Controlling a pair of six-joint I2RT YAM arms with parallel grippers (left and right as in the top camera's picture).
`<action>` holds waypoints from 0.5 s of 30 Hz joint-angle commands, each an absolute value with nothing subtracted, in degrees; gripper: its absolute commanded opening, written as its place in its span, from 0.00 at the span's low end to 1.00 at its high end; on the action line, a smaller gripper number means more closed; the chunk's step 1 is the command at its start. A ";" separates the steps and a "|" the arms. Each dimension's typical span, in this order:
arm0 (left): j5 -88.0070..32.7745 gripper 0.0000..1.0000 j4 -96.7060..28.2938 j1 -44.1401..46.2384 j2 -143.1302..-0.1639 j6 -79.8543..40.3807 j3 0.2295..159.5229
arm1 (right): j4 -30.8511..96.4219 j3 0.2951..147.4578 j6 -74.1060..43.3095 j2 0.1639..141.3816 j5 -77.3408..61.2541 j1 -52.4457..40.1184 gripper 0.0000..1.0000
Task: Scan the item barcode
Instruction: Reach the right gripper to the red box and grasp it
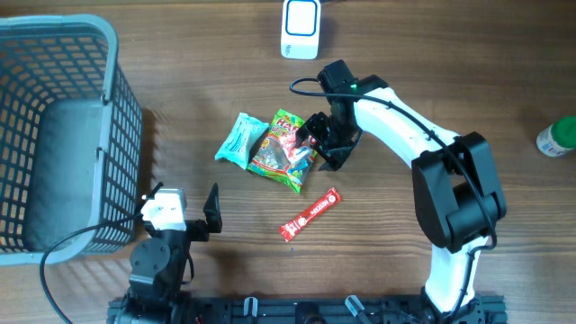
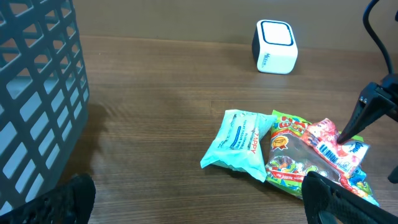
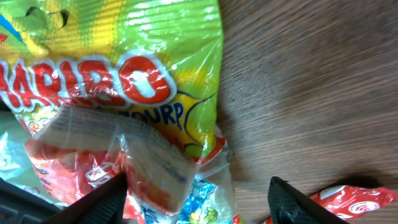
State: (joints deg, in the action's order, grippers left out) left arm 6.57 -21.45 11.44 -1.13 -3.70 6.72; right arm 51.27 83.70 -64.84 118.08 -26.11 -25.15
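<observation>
On the worktop (image 1: 225,54), a small packet (image 2: 336,149) lies on a candy bag (image 1: 277,160). A wipes pack (image 1: 239,139) touches the bag at nine o'clock. A sachet (image 1: 310,214) lies at five, the scanner (image 1: 301,27) at twelve, a basket (image 1: 124,135) farther out at nine.

Glossy green Haribo sweet bag (image 3: 155,81) on brown wooden table (image 3: 311,93); crinkled red-and-clear packet (image 3: 124,155) atop it, against one black fingertip (image 3: 102,202). Red foil sachet (image 3: 339,200) nearby.

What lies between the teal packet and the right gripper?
The green Haribo bag lies there, beside the teal packet, its far end at the right gripper; the overhead view shows it.
</observation>
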 commanded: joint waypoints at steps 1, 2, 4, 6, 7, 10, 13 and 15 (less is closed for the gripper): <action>7.31 1.00 -21.30 11.11 -0.82 -2.79 6.52 | 49.80 83.26 -66.46 118.72 -28.80 -25.21 0.65; 7.31 1.00 -21.30 11.11 -0.82 -2.79 6.52 | 49.01 83.22 -66.46 118.72 -28.69 -25.21 0.61; 7.31 1.00 -21.30 11.11 -0.82 -2.79 6.52 | 47.27 83.13 -66.63 118.74 -25.82 -25.23 0.43; 7.31 1.00 -21.30 11.11 -0.82 -2.79 6.52 | 47.16 82.48 -67.68 118.74 -20.69 -25.23 0.09; 7.31 1.00 -21.30 11.11 -0.82 -2.79 6.52 | 47.20 81.97 -67.70 118.74 -19.05 -25.23 0.04; 7.31 1.00 -21.30 11.11 -0.82 -2.79 6.52 | 47.37 81.97 -66.85 117.86 -21.17 -25.17 0.04; 7.31 1.00 -21.30 11.11 -0.82 -2.79 6.52 | 52.71 82.28 -58.39 110.65 -26.37 -23.49 0.04; 7.31 1.00 -21.30 11.11 -0.82 -2.79 6.52 | 56.51 82.26 -54.94 107.07 -24.99 -22.57 0.04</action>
